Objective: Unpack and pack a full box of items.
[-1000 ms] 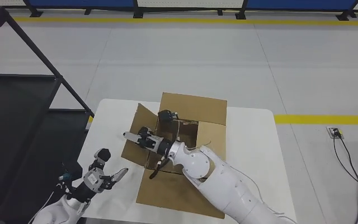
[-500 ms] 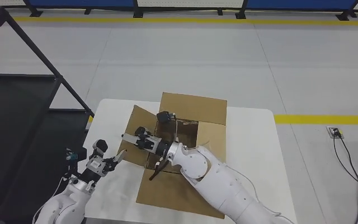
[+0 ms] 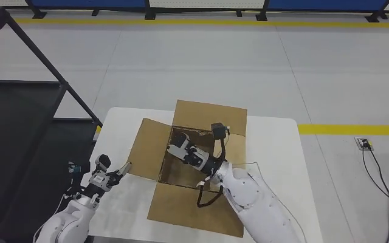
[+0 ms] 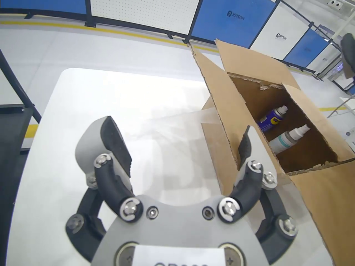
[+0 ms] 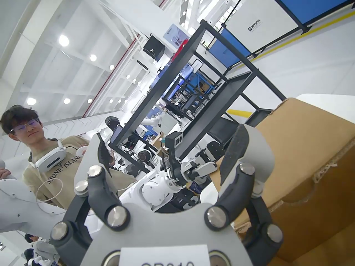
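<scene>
An open cardboard box (image 3: 209,116) stands in the middle of the white table (image 3: 121,124), all flaps spread outward. Inside it lie a blue spray can (image 4: 273,117) and a white spray bottle (image 4: 288,139). My right gripper (image 3: 177,144) hangs open over the box's opening near its left wall, with nothing between its fingers; in the right wrist view the right gripper (image 5: 170,150) looks past the left flap (image 5: 299,145). My left gripper (image 3: 119,171) hovers open over bare table left of the box; in the left wrist view the left gripper (image 4: 180,145) is empty and faces the box (image 4: 222,112).
A black metal rack (image 3: 36,121) stands off the table's left side. A strip of clear tape (image 4: 208,116) hangs from the box's left flap. Bare table lies left of the box and to its right (image 3: 273,158).
My right gripper has moved right, from the left flap to over the box's opening. The left flap has swung further outward. My left gripper has lowered and shifted slightly away from the table's front edge.
</scene>
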`<state>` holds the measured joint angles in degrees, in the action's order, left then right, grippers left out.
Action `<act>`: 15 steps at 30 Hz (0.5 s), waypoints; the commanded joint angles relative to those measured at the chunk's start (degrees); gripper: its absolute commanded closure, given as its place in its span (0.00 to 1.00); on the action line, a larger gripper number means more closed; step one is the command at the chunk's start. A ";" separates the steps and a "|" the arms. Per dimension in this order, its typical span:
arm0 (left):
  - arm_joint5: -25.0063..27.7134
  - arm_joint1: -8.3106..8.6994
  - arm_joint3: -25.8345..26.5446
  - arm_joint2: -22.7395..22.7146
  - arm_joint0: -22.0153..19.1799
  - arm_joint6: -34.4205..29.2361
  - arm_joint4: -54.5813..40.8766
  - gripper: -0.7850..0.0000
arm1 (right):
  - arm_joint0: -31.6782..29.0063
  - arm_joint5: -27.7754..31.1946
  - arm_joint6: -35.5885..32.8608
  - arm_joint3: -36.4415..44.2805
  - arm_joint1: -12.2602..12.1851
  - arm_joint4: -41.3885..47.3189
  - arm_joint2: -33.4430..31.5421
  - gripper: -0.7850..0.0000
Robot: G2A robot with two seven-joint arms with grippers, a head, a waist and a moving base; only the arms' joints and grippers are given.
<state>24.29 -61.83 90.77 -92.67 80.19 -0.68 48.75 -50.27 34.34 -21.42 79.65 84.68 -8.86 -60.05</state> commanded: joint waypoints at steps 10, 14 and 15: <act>-1.12 -0.30 -4.19 1.76 -2.07 -0.84 0.99 0.00 | -4.97 1.01 -4.98 4.29 -1.96 3.33 -6.46 0.00; -1.16 -0.40 -5.99 2.38 -3.35 -1.45 0.91 0.00 | -5.98 1.54 -6.82 5.13 -2.51 4.33 -7.89 0.00; -1.04 -0.41 -6.23 2.48 -3.53 -1.48 1.01 0.00 | -6.20 1.70 -7.19 5.26 -2.64 4.79 -8.22 0.00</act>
<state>23.09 -62.23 84.77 -90.30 76.83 -2.13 49.72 -56.28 35.91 -28.24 84.82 82.16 -4.49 -67.97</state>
